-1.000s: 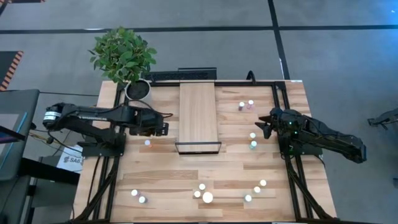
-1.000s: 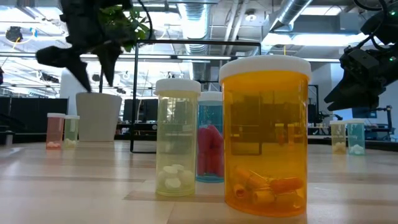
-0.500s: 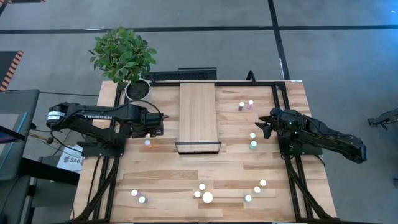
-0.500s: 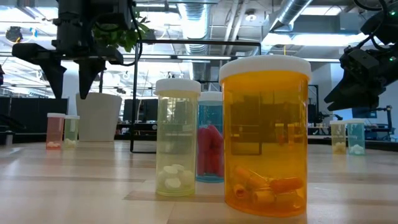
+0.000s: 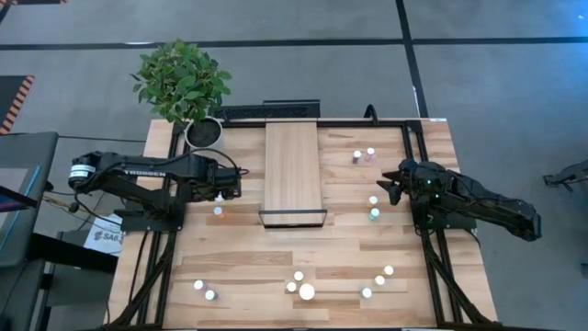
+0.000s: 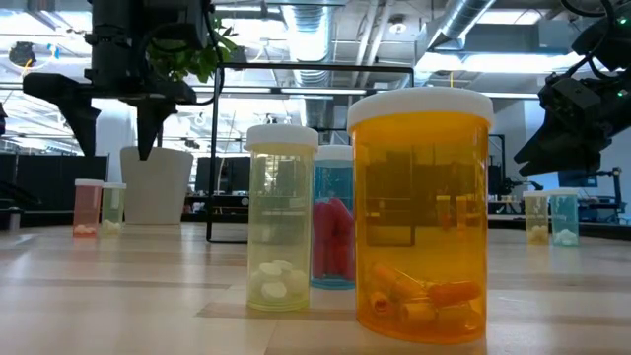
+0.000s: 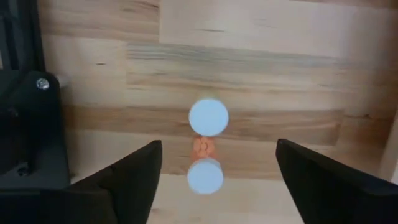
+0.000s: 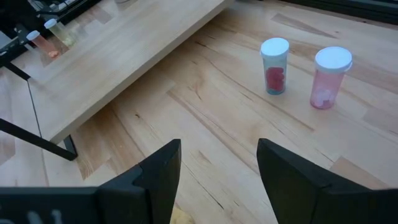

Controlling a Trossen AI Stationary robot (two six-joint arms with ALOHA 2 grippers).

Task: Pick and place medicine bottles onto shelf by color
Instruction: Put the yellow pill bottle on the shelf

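While the left gripper hangs with fingers spread wide and empty above two white-capped medicine bottles standing left of the long light-wood shelf, a skewed descent could topple both.

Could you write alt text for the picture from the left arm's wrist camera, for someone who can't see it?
Looking straight down, the left gripper hangs open over two small white-capped medicine bottles standing close together on the wooden table, a bit of orange showing between them. Its two dark fingers spread wide on either side of the pair, touching neither.
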